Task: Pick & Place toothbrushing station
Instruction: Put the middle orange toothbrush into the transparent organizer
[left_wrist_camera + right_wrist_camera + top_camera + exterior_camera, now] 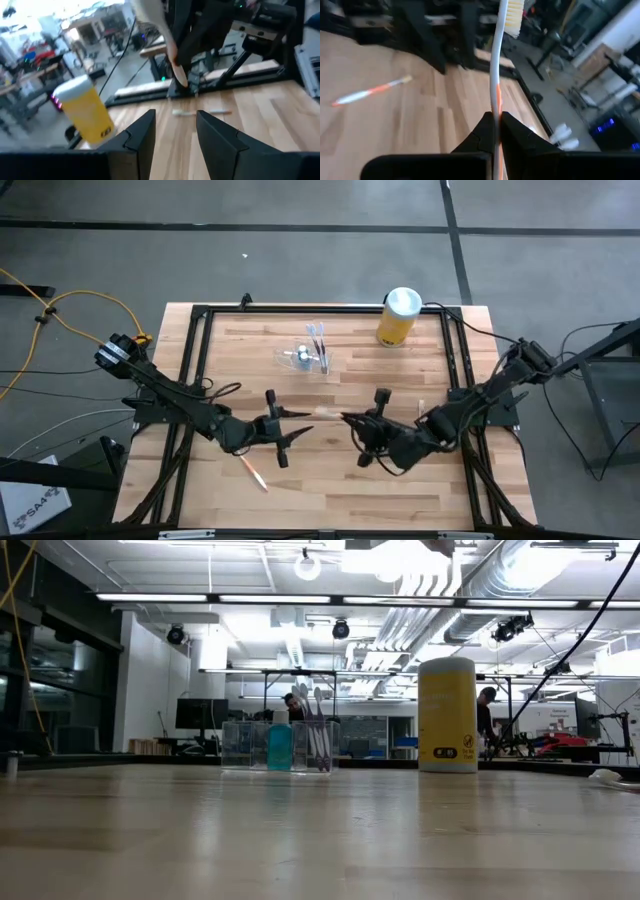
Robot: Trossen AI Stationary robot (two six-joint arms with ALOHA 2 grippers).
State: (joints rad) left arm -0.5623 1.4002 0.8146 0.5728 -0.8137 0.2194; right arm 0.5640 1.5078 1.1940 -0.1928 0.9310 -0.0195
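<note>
Holding a toothbrush (pixel 495 75): right gripper (pixel 496 131) is clamped shut on the handle, bristle head out past the fingertips. In the high view that gripper (pixel 352 423) sits mid-table, right of centre, brush pointing left toward the other arm.

Left gripper (pixel 300 427) faces it from the left, jaws parted, nothing between them. Its wrist view shows both fingers (pixel 142 135) apart with the brush tip hanging just beyond them.

Second toothbrush (pixel 252 472), orange and white, lies flat on the wood near the front edge, left of centre, long axis diagonal. Left arm is clearly nearer to it.

Toothbrushing station (pixel 305 357) is farther back, slightly left of centre: clear holder, a blue item and what looks like brushes already inside. Low view has it upright (pixel 280 745). It lies behind both grippers, about midway between them, marginally closer to the left one.

Yellow canister (pixel 398 317) with white lid stands at the back right, well apart from the station.

My read: held brush runs roughly horizontal, so it needs tipping upright before it drops into the holder. Could instead be a handover to the left.
</note>
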